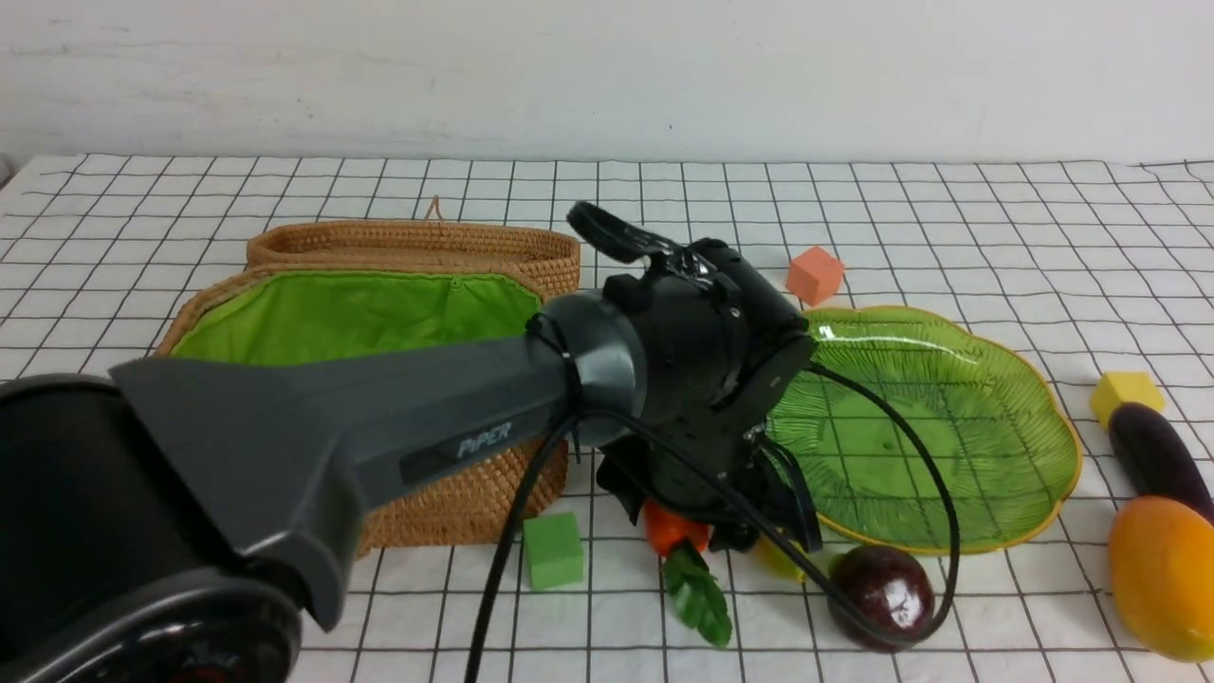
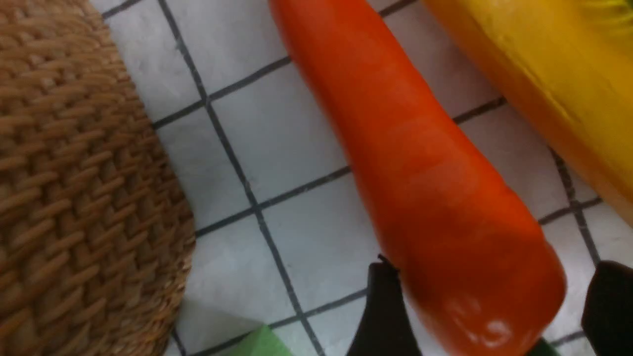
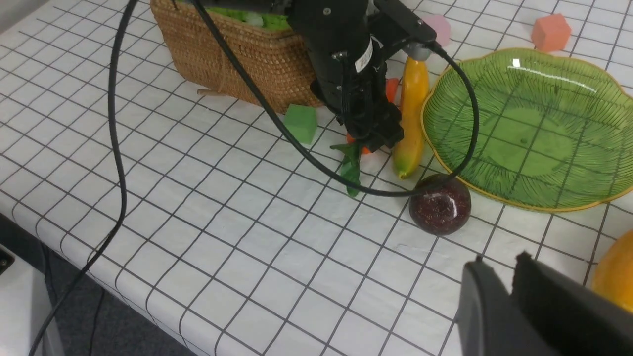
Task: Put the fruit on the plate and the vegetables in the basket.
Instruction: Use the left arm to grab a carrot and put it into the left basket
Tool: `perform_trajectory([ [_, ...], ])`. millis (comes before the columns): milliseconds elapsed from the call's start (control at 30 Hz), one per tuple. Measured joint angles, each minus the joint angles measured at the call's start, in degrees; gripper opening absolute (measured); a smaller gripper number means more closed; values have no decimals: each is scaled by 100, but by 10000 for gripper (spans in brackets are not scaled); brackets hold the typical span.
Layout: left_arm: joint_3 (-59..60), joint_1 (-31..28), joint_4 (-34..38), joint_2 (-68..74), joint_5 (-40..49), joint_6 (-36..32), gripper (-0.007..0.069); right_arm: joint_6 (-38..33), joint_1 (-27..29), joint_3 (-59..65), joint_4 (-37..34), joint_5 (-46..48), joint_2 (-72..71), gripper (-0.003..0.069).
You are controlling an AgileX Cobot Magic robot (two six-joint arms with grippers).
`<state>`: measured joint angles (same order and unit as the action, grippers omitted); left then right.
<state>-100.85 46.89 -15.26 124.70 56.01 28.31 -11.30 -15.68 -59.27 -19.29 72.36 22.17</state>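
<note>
Straddling the thick end of the carrot (image 2: 425,198) with the left end effector (image 2: 492,296): fingers (image 2: 383,316) spread, one against the carrot's flank, the other just clear, both cut off at the wrist view's edge. Lying on the worktop (image 1: 948,218) at the plate's (image 1: 1034,493) 8 o'clock, yet mostly buried under the left arm (image 1: 379,427) in front view, with only the leafy top and a scrap of orange showing. Hiding nearly all of the banana (image 3: 414,99) likewise, between carrot and plate rim. Leaving the maroon fruit (image 3: 440,210) plain to see just beside the rim at 6 o'clock. Cropping mango (image 1: 1162,579) and eggplant (image 1: 1152,455) at 3 to 4 o'clock by the frame edge. Blocking much of the basket (image 1: 427,522) at 9 o'clock; cannot tell what lies inside. Catching the tips of the right end effector (image 3: 513,277) only in its own wrist view, slightly apart, pinching nothing.
</note>
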Motion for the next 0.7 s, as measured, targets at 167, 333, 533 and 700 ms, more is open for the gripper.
perform_trajectory([
  [167,0,0,-29,198,-201,7,495,-5,0,0,-17,0,0,114],
  [333,-18,0,-40,244,-101,33,411,-18,0,0,-49,0,0,120],
  [533,-23,0,-34,186,205,145,402,-38,0,0,-126,0,0,122],
  [700,-23,0,202,-274,323,161,398,-38,0,0,-133,0,0,126],
])
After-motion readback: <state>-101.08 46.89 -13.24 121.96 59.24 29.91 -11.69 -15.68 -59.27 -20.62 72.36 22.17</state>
